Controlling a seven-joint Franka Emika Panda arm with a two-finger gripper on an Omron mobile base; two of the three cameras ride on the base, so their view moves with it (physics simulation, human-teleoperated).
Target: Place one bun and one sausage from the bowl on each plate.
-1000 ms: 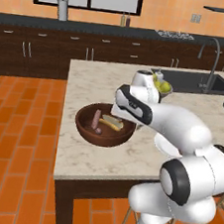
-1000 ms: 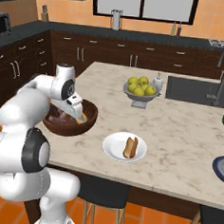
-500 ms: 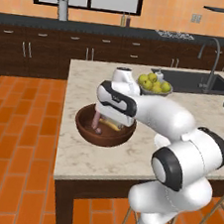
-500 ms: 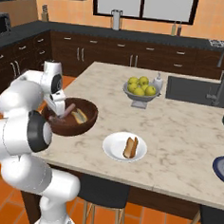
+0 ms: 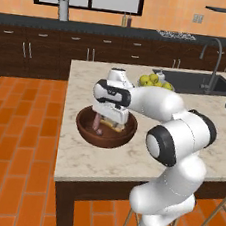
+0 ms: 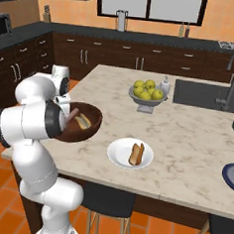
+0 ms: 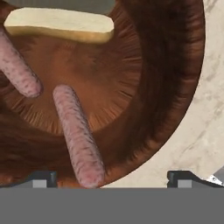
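Marble island; wooden bowl (image 5: 105, 129) mid-frame. Hand view: two sausages (image 7: 78, 135), one bun (image 7: 59, 24) inside. Gripper (image 7: 111, 179) spread wide, empty. Right base view: white plate (image 6: 130, 153) with bun.

My own arm covers much of the bowl (image 5: 87, 132) in the left base view — its far rim is hidden. In the hand view one sausage (image 7: 17, 68) runs off the left edge. The blue plate (image 6: 232, 176) is cut by the right edge.
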